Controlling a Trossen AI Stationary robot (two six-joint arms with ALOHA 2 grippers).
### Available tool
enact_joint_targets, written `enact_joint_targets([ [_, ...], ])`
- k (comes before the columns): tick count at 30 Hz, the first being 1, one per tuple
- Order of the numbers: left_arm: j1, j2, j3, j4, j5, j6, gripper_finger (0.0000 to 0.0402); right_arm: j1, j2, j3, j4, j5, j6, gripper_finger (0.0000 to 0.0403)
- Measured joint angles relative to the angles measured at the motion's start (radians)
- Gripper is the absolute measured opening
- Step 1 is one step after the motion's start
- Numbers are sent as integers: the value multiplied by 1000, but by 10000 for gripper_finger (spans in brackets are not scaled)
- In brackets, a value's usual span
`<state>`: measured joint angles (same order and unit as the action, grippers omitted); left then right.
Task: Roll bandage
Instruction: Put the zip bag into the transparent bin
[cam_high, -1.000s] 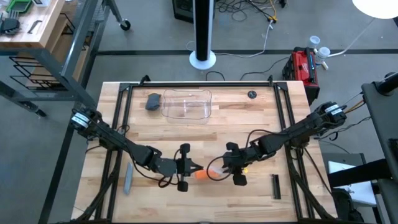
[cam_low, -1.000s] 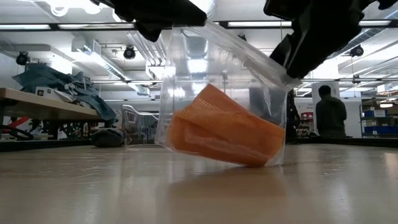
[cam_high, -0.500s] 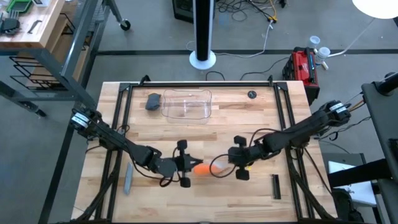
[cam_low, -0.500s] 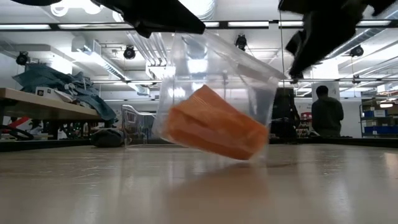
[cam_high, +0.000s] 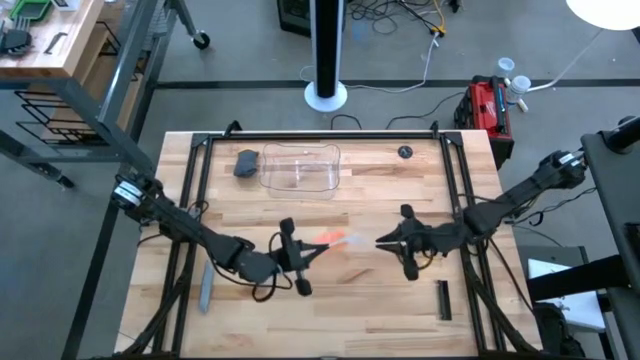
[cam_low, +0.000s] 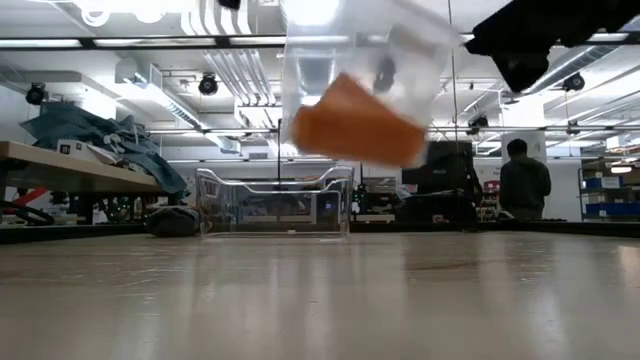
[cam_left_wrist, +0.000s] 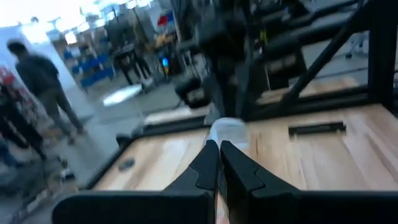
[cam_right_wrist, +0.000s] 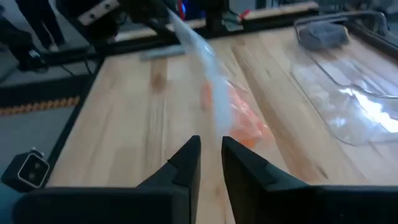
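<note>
Bandage (cam_low: 352, 122) is up off the table (cam_high: 380, 310), inside the clear wrapper (cam_low: 395, 60) (orange folded wad, low view shows it hanging in the air). My left gripper (cam_high: 318, 247) pinches the wrapper's edge, fingers pressed together on the plastic near table centre. Right gripper (cam_high: 382, 240) sits just beside the wrapper's far end, apart from it, fingers only slightly parted and holding nothing. Clear tray (cam_high: 300, 168) and grey pad (cam_high: 246, 162) lie at the far edge.
</note>
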<state>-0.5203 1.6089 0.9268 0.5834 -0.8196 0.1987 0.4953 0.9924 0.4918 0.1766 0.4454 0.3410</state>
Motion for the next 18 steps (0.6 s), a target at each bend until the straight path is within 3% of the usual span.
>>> enact_joint_targets([
  [7, -16, -1, 0, 176, -1, 133, 0, 25, 56, -92, 323, -42, -84, 113],
  [18, -16, -1, 0, 201, -8, 134, 0, 30, 157, -3, 319, -73, -129, 175],
])
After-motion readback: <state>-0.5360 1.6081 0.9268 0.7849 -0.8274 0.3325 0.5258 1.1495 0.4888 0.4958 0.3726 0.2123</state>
